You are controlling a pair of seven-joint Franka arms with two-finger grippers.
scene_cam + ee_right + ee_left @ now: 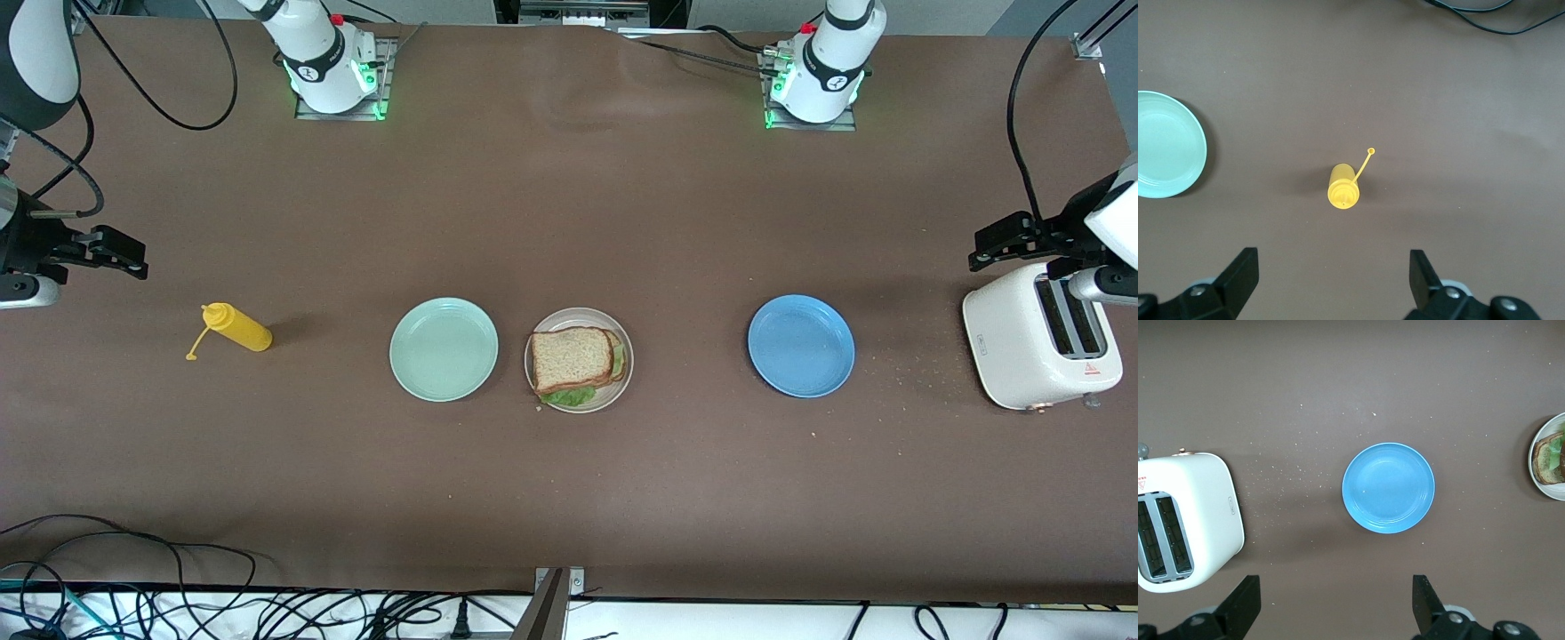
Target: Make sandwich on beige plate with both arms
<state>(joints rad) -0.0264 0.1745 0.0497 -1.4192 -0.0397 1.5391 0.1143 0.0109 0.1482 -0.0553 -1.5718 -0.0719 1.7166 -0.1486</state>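
The sandwich [573,358], a brown bread slice on top with green lettuce showing at its edge, lies on the beige plate [624,342] mid-table. Its edge also shows in the left wrist view [1546,461], on the plate [1553,495]. My left gripper [997,245] is open and empty, up in the air by the toaster at the left arm's end of the table; in its wrist view [1337,607] the jaws stand wide apart. My right gripper [132,254] is open and empty, up in the air near the yellow bottle; it also shows in its wrist view [1335,283].
An empty mint-green plate [444,349] sits beside the beige plate toward the right arm's end. An empty blue plate [801,346] sits toward the left arm's end. A white toaster [1036,338] and a yellow squeeze bottle [236,327] lie near the table's two ends. Crumbs are scattered near the toaster.
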